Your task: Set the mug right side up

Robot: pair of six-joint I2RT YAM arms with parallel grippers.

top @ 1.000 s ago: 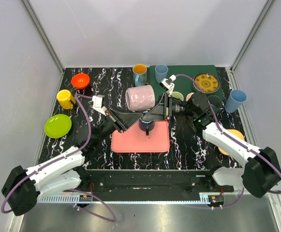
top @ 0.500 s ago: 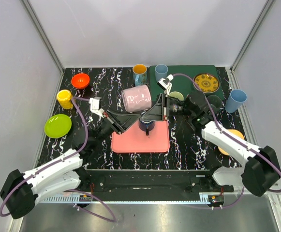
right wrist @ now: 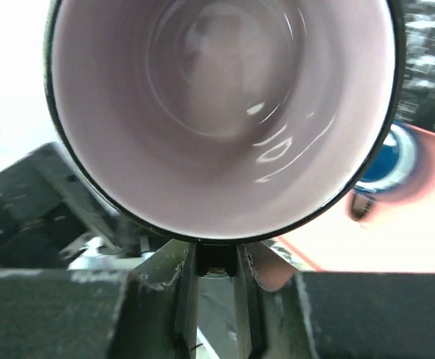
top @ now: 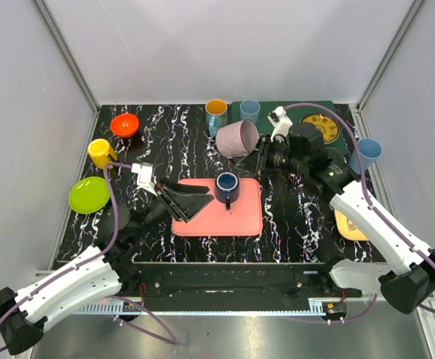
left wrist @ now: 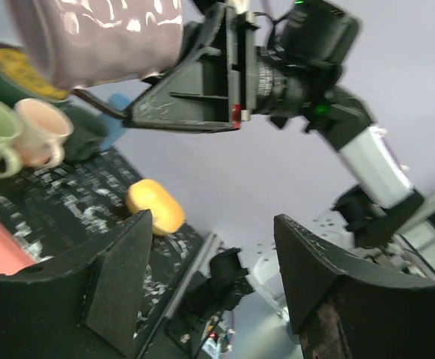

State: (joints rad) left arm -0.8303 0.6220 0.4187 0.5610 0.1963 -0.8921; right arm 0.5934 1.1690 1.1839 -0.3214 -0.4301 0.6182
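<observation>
The handover is over: half a second ago both arms met at the pale pink ceramic mug (top: 237, 138) above the salmon-pink rectangular mat (top: 243, 218), and now only the right gripper (top: 259, 146) has it. The right arm carries the mug back and to the right, so it hangs in the air over the far part of the black marbled tabletop (top: 165, 142), near the orange-yellow cup (top: 216, 109) and the small blue cup (top: 249, 110), touching nothing but the fingers. The right wrist view looks straight into the mug's glossy interior, with the two fingers pinching its wall at the lower rim, one inside and one outside, so the grip is clenched on the rim. The mug lies roughly on its side, mouth towards the right wrist and base pointing away to the left. The left gripper (top: 206, 200) is drawn back over the left half of the mat, jaws spread wide with nothing between them; its wrist view sees the mug up above, clear of its fingers. A small dark navy mug (top: 227, 187) stands upright on the mat, just beside the left fingertips. For the task this looks like the halfway mark: the mug is no longer mouth-down but not yet upright, and what remains is probably a wrist roll to bring the mouth up, then a set-down on a free patch. A rim pinch on a big mug could slip during that roll.
</observation>
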